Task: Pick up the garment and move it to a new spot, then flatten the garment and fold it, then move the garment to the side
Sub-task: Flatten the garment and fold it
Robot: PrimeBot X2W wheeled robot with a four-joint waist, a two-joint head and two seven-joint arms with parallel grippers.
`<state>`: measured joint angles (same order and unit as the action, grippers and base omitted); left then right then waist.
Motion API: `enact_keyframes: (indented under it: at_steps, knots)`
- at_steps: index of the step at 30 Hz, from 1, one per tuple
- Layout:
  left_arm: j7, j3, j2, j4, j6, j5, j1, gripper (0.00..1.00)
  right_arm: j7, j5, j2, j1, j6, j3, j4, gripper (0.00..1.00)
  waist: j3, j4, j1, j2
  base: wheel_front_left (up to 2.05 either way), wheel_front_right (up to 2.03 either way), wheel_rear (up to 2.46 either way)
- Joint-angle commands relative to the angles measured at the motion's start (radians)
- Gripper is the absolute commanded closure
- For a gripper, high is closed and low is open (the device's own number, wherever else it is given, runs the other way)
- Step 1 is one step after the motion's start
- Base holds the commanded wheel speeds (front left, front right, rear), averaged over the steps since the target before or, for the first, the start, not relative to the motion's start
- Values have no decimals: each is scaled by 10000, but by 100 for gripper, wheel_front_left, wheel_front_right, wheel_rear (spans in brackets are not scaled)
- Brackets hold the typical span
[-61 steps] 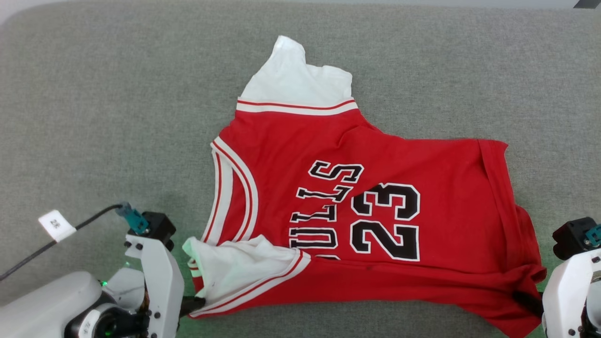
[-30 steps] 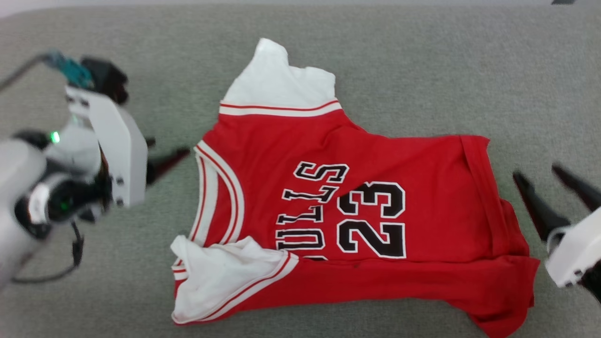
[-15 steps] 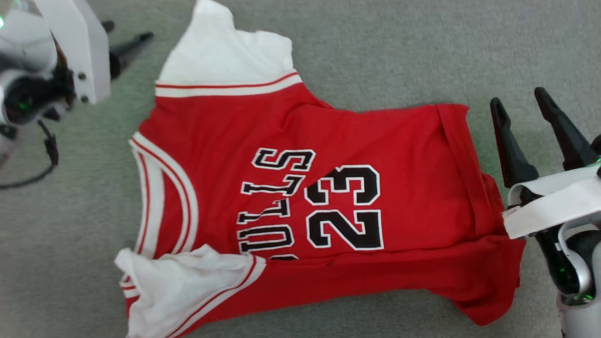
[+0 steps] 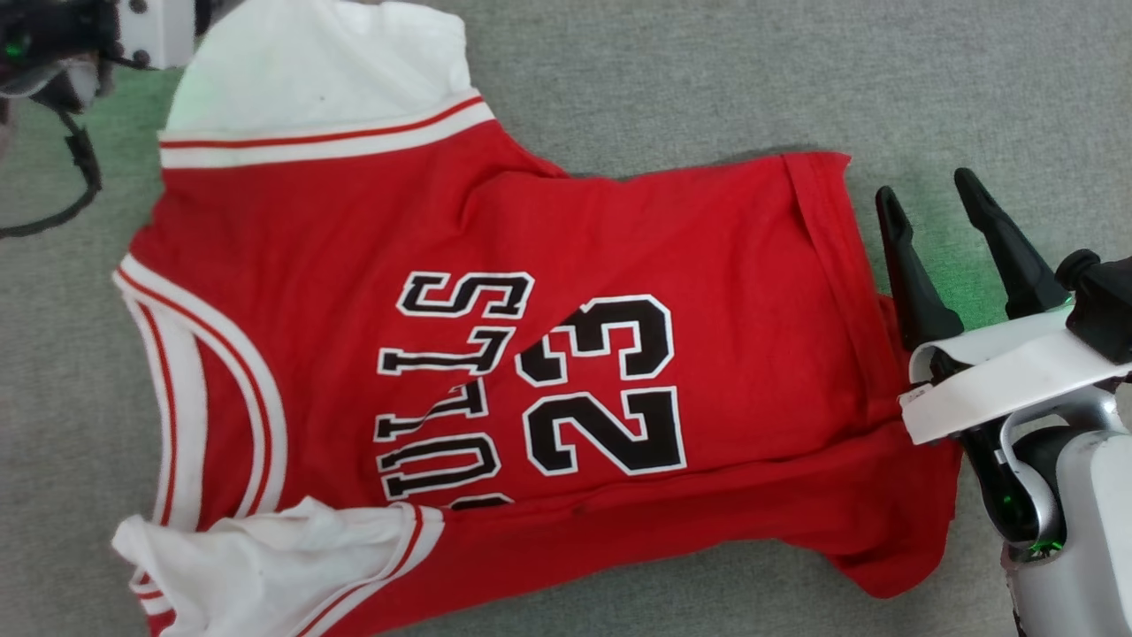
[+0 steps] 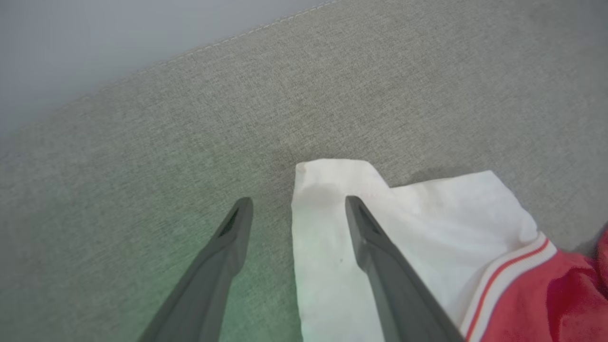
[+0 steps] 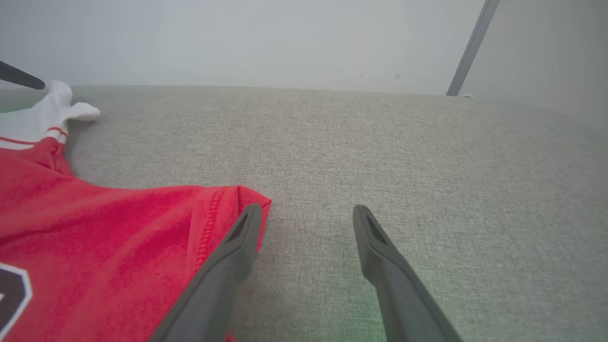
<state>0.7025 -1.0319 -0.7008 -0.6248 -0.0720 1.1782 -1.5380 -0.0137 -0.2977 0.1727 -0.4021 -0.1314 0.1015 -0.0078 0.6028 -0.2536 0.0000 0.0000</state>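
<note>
The garment, a red jersey with black "BULLS" and "23", lies spread on the grey padded surface, collar to the left. One white sleeve points to the far side, and the other is crumpled at the near left. My left gripper hovers open over the far sleeve's tip, its right finger above the white cloth. My right gripper stands open beside the hem's far corner, its left finger at the red edge. Neither gripper holds anything.
The left arm's wrist sits at the top left with a black cable hanging below it. The surface's far seam meets a pale wall. A grey pole stands at the back right.
The camera has moved closer and the picture has shifted. My left gripper has swung from the garment's near left to the far sleeve. My right gripper has risen to the hem's far corner.
</note>
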Motion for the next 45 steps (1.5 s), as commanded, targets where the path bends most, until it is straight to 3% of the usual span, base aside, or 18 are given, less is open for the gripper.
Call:
enact_keyframes:
  at_steps: [1, 9, 10, 11, 12, 18, 32, 34, 38, 45]
  knots:
    - [124, -113, 90, -138, -60, -118, -110, 0, 76, -52, -59, -114, 16, 50, 83, 0, 148, -153, 0, 0, 0, 0, 0]
    - [692, -642, 436, -974, -108, -331, 50, 0, 220, -204, -43, -285, 16, 277, 377, 0, 168, -312, 0, 0, 0, 0, 0]
    - [729, -662, 493, -1040, -141, -270, 134, 8, 199, -252, -34, -296, 16, 317, 388, 0, 154, -317, 0, 0, 0, 0, 0]
    - [741, -655, 558, -1114, -152, -194, 212, 66, 149, -294, -37, -299, 16, 336, 387, 0, 136, -314, 0, 0, 0, 0, 0]
    - [830, -667, 613, -1185, -173, -145, 287, 100, 80, -314, -40, -307, 16, 347, 362, 0, 115, -308, 0, 0, 0, 0, 0]
    - [857, -762, 847, -1343, -270, -132, 318, 100, -866, -710, -99, -426, 16, 593, 135, 0, -36, -183, 0, 0, 0, 0, 0]
    - [300, -742, 1397, -1547, -475, -76, 116, 100, -6258, -882, 130, -1968, 16, 1146, 985, 0, -201, 422, 0, 0, 0, 0, 0]
    - [156, -715, 1489, -1589, -498, -47, 108, 100, -7057, -919, 307, -2217, 12, 1476, 1182, 100, -213, 528, 0, 0, 0, 0, 0]
    - [-260, -648, 1641, -1699, -522, -9, 136, 100, -8013, -1049, 649, -2577, 19, 1486, 1386, 100, -313, 739, 0, 0, 0, 0, 0]
    - [-656, -522, 1714, -1613, -595, 254, 101, 100, -8395, -1213, 1163, -2680, 20, 1198, 1083, 100, -768, 1163, 0, 0, 0, 0, 0]
